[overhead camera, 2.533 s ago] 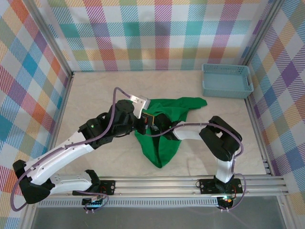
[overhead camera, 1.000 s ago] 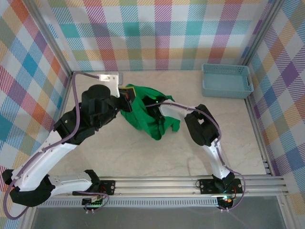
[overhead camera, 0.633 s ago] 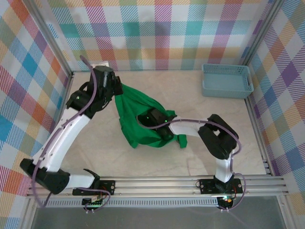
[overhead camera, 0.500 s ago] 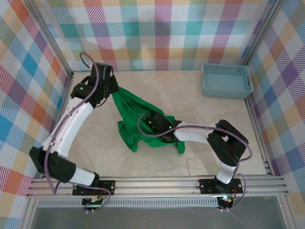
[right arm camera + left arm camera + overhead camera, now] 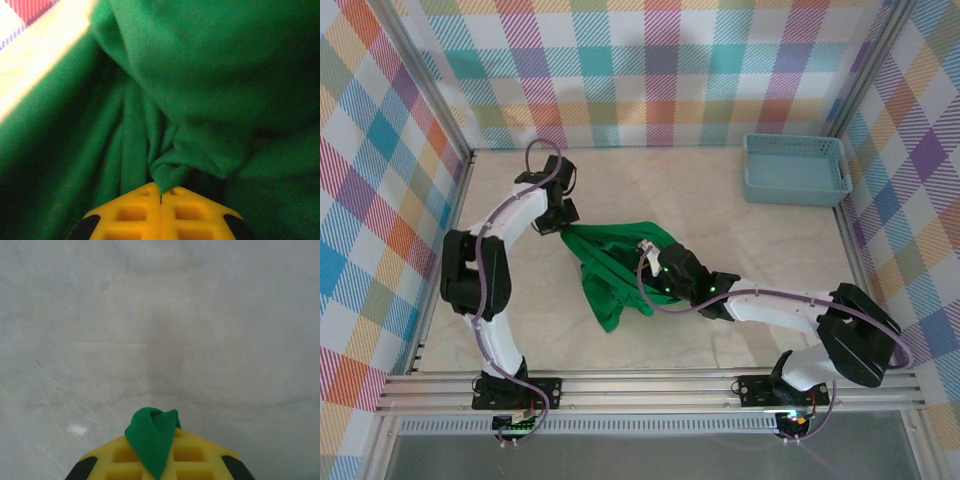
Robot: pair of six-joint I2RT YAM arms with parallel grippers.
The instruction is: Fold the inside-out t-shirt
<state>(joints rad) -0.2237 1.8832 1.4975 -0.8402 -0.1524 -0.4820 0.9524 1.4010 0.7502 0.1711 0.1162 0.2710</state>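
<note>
The inside-out t-shirt (image 5: 616, 264) is a bright green bunched heap on the pale table, left of centre. At the shirt's upper left corner, my left gripper (image 5: 564, 227) is shut on a small tip of the cloth. In the left wrist view that green tip (image 5: 151, 436) pokes out from between the yellow fingers (image 5: 200, 460) of the left gripper (image 5: 160, 445), over bare table. My right gripper (image 5: 656, 276) is shut on a fold at the heap's right side. In the right wrist view the right gripper (image 5: 160, 192) pinches a green fold (image 5: 169, 171), with creased cloth all around.
A light blue plastic basket (image 5: 795, 169) stands at the back right corner. Checked walls and metal frame posts (image 5: 455, 205) close in the table on three sides. The right arm (image 5: 790, 305) lies low across the near right of the table.
The left gripper has come down and moved left, still holding the shirt. The right gripper rose a little. The shirt went from stretched out to a tighter heap.
</note>
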